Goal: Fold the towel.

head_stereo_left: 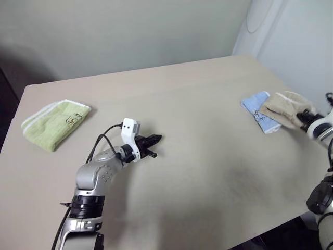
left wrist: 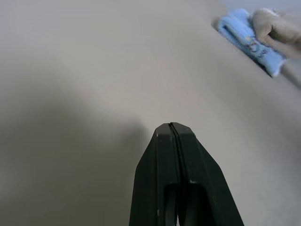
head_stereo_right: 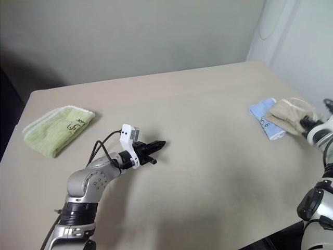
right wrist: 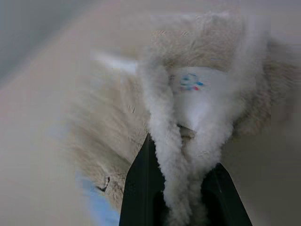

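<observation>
Carrying stage, by my reading: towel [head_stereo_left: 283, 108], bunched beige terry with white edging and a tag, sits at the table's [head_stereo_left: 208, 172] right edge, overlapping a folded blue towel [head_stereo_left: 256, 110]; right gripper [right wrist: 181, 188] pinches a fold of it. Next move likely needs release onto the stack, squared up. Left gripper [head_stereo_left: 154, 140] hovers mid-table, fingers pressed together, holding nothing. Green towel [head_stereo_left: 54, 123] lies folded at far left

Bare test room: plain table [head_stereo_left: 208, 172], blank walls [head_stereo_left: 130, 31]
</observation>
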You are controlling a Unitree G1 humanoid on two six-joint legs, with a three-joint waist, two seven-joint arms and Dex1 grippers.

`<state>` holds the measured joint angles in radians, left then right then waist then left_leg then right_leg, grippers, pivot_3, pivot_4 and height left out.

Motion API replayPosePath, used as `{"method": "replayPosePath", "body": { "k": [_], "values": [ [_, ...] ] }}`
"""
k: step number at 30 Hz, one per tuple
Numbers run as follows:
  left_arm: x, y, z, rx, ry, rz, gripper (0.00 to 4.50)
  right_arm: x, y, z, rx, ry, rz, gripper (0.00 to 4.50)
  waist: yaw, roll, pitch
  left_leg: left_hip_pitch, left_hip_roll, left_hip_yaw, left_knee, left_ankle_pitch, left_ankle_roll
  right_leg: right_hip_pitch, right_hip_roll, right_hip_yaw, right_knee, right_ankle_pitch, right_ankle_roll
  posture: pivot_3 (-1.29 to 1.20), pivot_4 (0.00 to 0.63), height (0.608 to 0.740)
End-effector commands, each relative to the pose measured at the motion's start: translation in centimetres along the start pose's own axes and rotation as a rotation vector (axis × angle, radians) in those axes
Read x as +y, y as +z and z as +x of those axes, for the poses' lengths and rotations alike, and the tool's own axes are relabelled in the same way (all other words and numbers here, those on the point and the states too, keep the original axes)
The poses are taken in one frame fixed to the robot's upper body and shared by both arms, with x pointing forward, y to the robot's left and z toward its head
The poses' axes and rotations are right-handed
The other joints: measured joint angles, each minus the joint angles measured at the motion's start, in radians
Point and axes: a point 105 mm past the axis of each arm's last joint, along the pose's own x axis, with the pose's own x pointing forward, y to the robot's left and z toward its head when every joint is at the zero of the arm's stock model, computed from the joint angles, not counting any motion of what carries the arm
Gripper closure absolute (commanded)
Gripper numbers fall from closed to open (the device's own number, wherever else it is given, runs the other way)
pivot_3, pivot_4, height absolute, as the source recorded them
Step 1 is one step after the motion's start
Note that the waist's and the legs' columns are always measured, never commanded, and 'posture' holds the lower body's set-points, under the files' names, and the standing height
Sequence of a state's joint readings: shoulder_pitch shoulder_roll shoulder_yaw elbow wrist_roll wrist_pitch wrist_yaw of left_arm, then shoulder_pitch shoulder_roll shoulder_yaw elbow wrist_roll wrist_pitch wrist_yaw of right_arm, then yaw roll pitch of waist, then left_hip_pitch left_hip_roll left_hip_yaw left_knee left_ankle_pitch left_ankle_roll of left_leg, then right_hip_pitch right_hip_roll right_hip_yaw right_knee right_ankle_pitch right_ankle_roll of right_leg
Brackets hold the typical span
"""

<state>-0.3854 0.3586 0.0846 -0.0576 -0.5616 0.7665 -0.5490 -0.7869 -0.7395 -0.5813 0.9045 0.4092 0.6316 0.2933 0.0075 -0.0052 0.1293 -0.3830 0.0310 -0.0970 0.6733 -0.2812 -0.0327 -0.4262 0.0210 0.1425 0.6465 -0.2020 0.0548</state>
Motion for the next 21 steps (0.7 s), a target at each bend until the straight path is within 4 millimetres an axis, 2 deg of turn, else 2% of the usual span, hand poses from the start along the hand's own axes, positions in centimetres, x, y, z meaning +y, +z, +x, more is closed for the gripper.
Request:
{"method": "replayPosePath", "body": {
  "k": [1,2,9,13,17,21],
  "values": [
    [-0.1,1.4,-0.1,-0.047,-0.008,0.033,4.50,0.4,0.8,0.4,-0.045,0.007,-0.062,4.47,-0.001,0.002,0.000,0.000,0.000,0.001,-0.001,0.000,0.000,0.000,0.000,0.000,0.000,0.000,0.000,0.00,0.150,0.740],
    [0.0,1.4,-0.2,-0.048,-0.003,0.032,4.50,0.4,0.7,0.4,-0.042,0.010,-0.064,3.84,-0.001,0.002,-0.001,0.000,0.000,0.001,-0.001,0.000,0.000,0.000,0.000,0.000,0.000,0.000,0.000,0.00,0.150,0.740],
    [0.1,0.9,-0.7,-0.048,0.013,0.019,4.50,0.7,1.1,0.3,-0.072,0.041,-0.071,1.52,0.000,0.003,-0.001,0.000,0.000,0.001,-0.001,0.000,0.001,0.000,-0.001,0.000,-0.001,0.000,0.001,0.00,0.150,0.740],
    [0.1,0.8,-0.6,-0.046,0.014,0.014,4.50,1.9,2.6,-0.3,-0.131,0.099,-0.137,0.10,0.000,0.003,0.000,0.000,0.000,0.002,0.000,0.000,0.001,0.000,-0.001,0.000,-0.001,0.000,0.001,0.00,0.150,0.740],
    [0.2,0.9,-0.7,-0.052,0.018,0.016,4.50,2.5,3.9,-1.9,-0.190,0.117,-0.258,0.04,0.000,0.003,0.000,0.000,0.000,0.002,0.000,0.000,0.001,0.000,-0.001,0.000,-0.001,0.000,0.000,0.00,0.150,0.740],
    [0.3,0.9,-0.7,-0.055,0.021,0.016,4.50,2.4,4.0,-2.7,-0.202,0.108,-0.301,0.04,0.001,0.003,0.000,0.000,0.000,0.001,0.000,0.000,0.001,0.001,-0.001,-0.001,-0.002,0.000,0.000,0.00,0.150,0.740]
  ]
}}
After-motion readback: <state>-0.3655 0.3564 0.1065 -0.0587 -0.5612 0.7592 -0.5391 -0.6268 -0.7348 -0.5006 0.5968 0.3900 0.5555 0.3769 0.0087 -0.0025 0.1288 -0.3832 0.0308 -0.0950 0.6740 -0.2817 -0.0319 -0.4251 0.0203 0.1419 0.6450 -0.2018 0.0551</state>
